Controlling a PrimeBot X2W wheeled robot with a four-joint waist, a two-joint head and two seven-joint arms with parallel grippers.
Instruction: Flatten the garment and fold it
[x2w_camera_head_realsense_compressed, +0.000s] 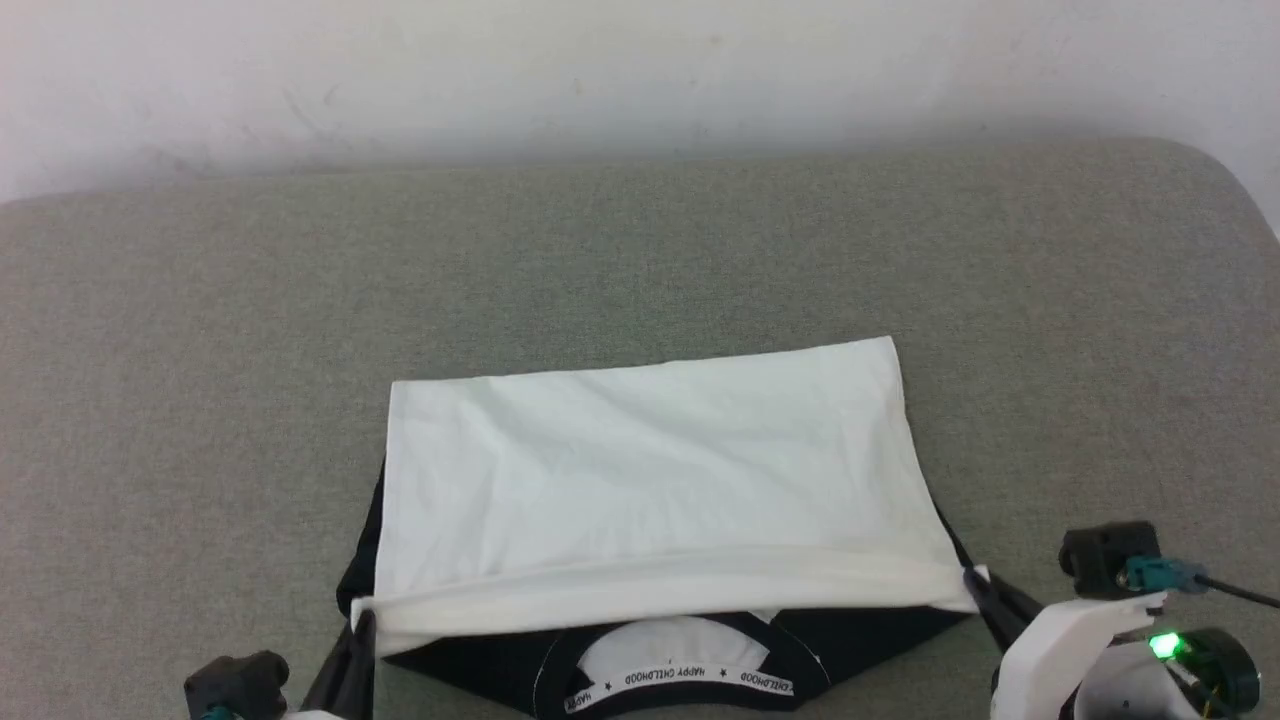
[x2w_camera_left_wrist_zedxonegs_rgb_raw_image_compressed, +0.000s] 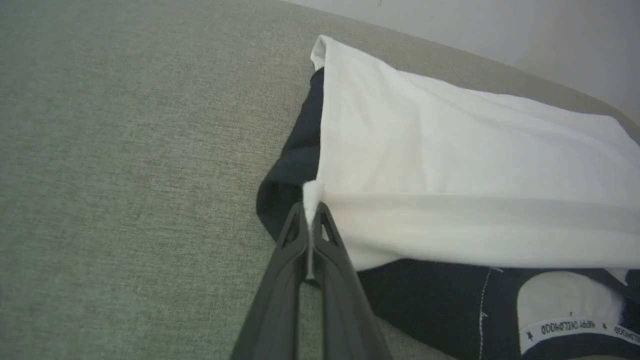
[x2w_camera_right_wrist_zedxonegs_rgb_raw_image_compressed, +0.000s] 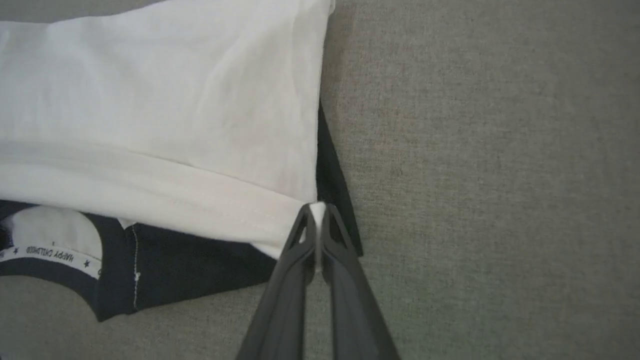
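- Looking down from the head view: the garment (x2w_camera_head_realsense_compressed: 650, 480) is lying on a grey-green woven cushion (x2w_camera_head_realsense_compressed: 640, 250). Its soft white body is sitting folded into a rough rectangle with light creases, and black sleeves are poking out from under it on both sides. The lettered neck tape (x2w_camera_head_realsense_compressed: 680, 682) is curving along the near edge, partly cut off by the frame.
- Same view: the left gripper (x2w_camera_head_realsense_compressed: 358, 625) is pinching the near left corner of the white fold, and the right gripper (x2w_camera_head_realsense_compressed: 975, 580) is pinching the near right corner. Both arms are mostly getting cropped out. A pale, scuffed wall (x2w_camera_head_realsense_compressed: 640, 70) is running behind the cushion.
- Left wrist view: the two dark fingers are pressing together on a little tuft of white hem, with the black sleeve bunching beside them. The tape lettering is coming out small but readable here as "HAPPY CHILDHOOD".
- Right wrist view: the fingers are squeezing a white hem corner with its stitching showing, and a black sleeve point is sticking out just behind. The collar is getting cut off at the left edge.
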